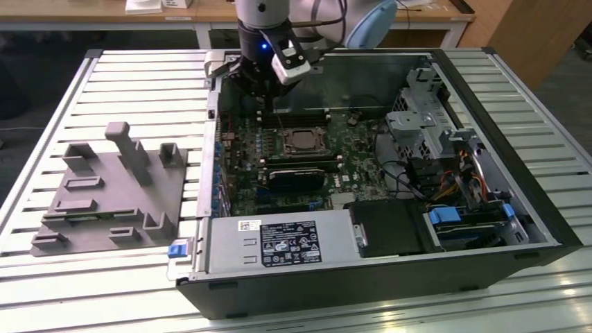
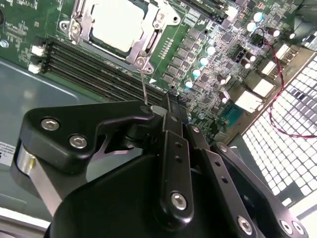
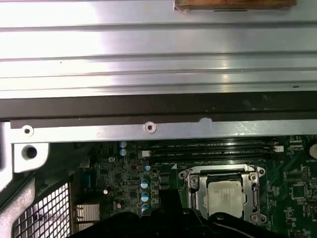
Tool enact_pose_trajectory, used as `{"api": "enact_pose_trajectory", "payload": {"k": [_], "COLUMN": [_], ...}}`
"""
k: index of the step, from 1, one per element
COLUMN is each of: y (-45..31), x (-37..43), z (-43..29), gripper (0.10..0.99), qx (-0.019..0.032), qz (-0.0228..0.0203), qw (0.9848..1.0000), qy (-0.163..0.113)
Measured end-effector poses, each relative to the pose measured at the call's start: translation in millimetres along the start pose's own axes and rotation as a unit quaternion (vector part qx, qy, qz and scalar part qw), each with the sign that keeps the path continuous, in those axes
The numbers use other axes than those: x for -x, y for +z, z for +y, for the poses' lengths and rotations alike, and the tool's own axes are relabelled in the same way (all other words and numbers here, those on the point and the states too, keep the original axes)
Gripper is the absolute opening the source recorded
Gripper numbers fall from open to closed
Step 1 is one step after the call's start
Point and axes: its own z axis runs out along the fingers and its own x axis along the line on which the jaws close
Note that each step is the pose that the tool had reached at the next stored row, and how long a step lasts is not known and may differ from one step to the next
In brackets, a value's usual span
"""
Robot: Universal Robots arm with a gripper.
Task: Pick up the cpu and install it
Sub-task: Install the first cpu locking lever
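Note:
The cpu (image 1: 298, 141) is a silver-grey square lying flat inside the metal-framed socket (image 1: 280, 132) on the green motherboard (image 1: 356, 166) of an open computer case. Both wrist views show the cpu (image 2: 119, 25) (image 3: 225, 196) seated within the socket frame (image 2: 148, 37). A thin wire lever (image 2: 143, 84) stands beside the frame. My gripper (image 1: 267, 111) hangs just behind the socket in the exterior view, over the memory slots (image 2: 99, 64), and holds nothing that I can see. Its black linkage (image 2: 163, 111) fills the near part of the second wrist view.
The case wall (image 3: 148, 128) runs close behind the gripper. A black cooler block (image 1: 298, 179) sits in front of the socket, a power supply (image 1: 277, 243) nearer still, and a drive cage (image 1: 421, 121) with cables at the exterior view's right. A grey fixture (image 1: 107, 194) stands on the slatted table (image 1: 138, 76).

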Motion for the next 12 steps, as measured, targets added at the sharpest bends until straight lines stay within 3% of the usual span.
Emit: {"api": "enact_pose_trajectory", "payload": {"k": [7, 12], "y": [2.7, 4.0], "x": [0.1, 11.8], "z": [8.5, 11.2], "gripper": [0.106, 0.106], "qx": [0.0001, 0.0001], "qz": [0.0001, 0.0006], "qw": [1.0000, 1.0000], "qy": [-0.003, -0.003]}}
